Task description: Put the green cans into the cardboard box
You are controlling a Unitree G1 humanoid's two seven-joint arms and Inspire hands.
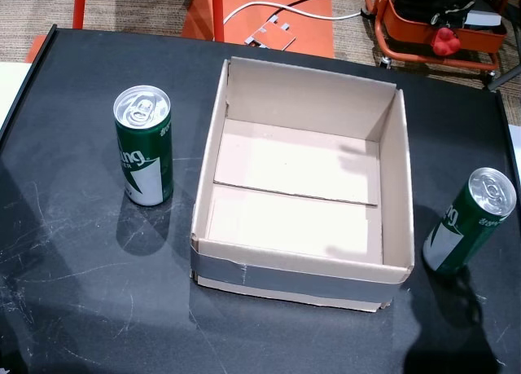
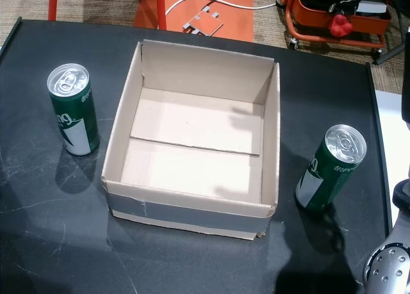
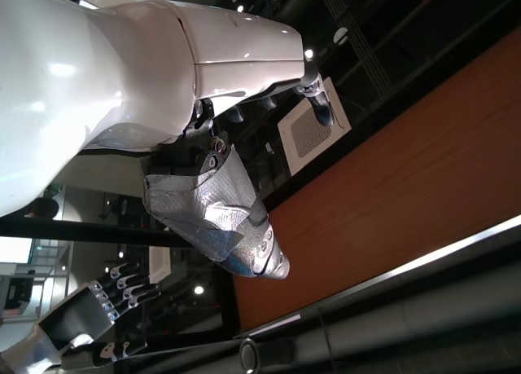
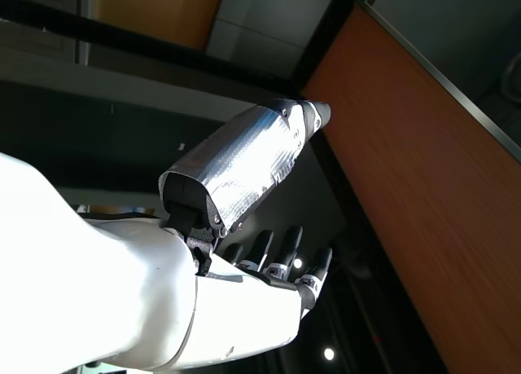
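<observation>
Because both hands were up in the air and not near anything, nothing had been picked up yet, and plenty could have gone wrong. The black counter [image 1: 73, 252] was the biggest thing, and it was smooth, so things could have slid on it. The cardboard box [image 1: 301, 170] sat in the middle of it, open on top and empty in both head views. It looked light, so a bump from an arm could have pushed it away or turned it. One green can [image 1: 144, 146] stood up straight on the robot's left side of the box, near it but not touching. The other green can [image 1: 470, 221] stood on the robot's right side, close to the box wall and near the counter's edge. These cans were tall and thin, so a poke on the side could have tipped one over, and then it might have rolled, and the right one could have rolled off the counter. In the left wrist view the left hand [image 3: 216, 215] held nothing, with its fingers stretched out. In the right wrist view the right hand [image 4: 244, 203] also held nothing, and its fingers [image 4: 285, 248] were straight and apart.
</observation>
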